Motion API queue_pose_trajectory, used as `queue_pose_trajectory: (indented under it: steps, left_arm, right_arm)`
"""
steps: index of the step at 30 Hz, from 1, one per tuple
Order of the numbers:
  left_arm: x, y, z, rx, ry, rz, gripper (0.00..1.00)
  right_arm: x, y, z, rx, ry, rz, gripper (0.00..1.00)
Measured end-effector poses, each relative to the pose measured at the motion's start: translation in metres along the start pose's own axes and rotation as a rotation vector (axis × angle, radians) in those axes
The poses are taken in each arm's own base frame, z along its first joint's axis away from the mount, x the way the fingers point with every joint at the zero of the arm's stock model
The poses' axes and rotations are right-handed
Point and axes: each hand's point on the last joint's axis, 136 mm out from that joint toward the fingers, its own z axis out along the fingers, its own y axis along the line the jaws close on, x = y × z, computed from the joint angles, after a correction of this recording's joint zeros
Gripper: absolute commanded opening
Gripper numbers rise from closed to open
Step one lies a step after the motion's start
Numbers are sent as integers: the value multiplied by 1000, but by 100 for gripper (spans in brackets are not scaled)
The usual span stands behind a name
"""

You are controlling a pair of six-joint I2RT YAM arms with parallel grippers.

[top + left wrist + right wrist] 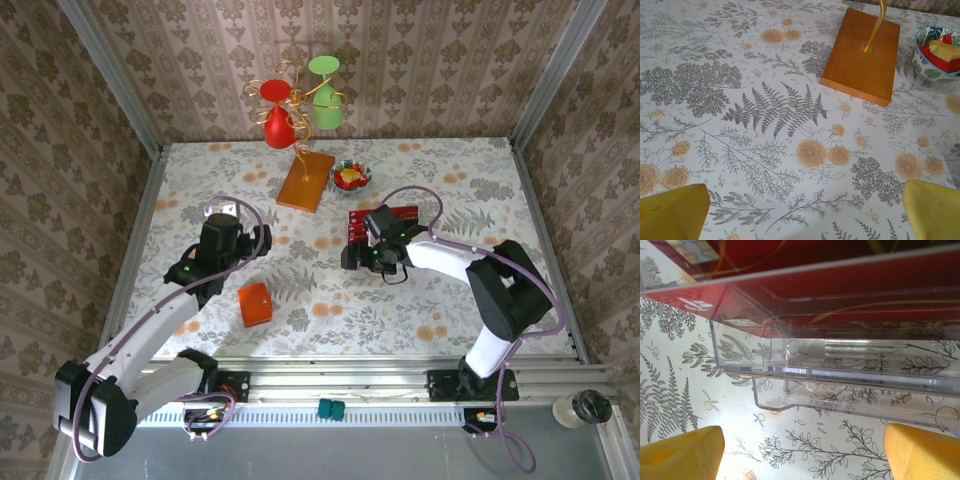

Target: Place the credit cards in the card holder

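At mid-table, right of centre: the credit cards (840, 260) sit in separate red rows in a clear, tiered plastic tray (840, 375). The right gripper (802, 455) hangs low just short of the tray lip, jaws well apart, with nothing between them but the patterned table (300, 260). The left gripper (800, 220) is spread wide and empty over bare cloth, facing the wooden board (860, 50) and a bowl (935, 55). The card holder (255, 303) lies near the front edge, just beside the left forearm and well apart from the cards. From above it reads as a shut orange square. My judgement is that the pick has not begun. The cards are thin and set in separate tiers, so a closing grip could take several at once or skid off one. The clear tray edge is hard to read and stands nearest the fingers, so the jaws may clamp plastic instead of card and drag the whole tray. A nudge could fan the cards onto the table, where flat cards are harder to lift. If the holder is shut it needs opening, and being light it may slide when pressed. The left forearm could bump it on any swing.
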Motion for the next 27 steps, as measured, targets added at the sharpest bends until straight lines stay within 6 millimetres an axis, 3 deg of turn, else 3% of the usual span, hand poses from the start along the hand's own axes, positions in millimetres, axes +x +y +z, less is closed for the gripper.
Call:
queue_pose_trajectory:
  steps: [13,19,21,23,27]
  left_arm:
    - [8,2,0,-6,32,-33,100]
    - [26,7,-1,-24,103,-73,100]
    - [34,10,-2,-41,134,-101,100]
    - [43,14,-3,-60,170,-133,100]
    - [70,19,-5,-86,249,-197,100]
  right_arm:
    - [-21,14,7,-25,-20,-5,84]
    - [-25,27,5,-74,-15,-11,85]
    - [-23,29,5,-90,-5,-12,88]
    - [-21,34,4,-107,3,-15,100]
    - [-15,45,-1,-134,16,-23,100]
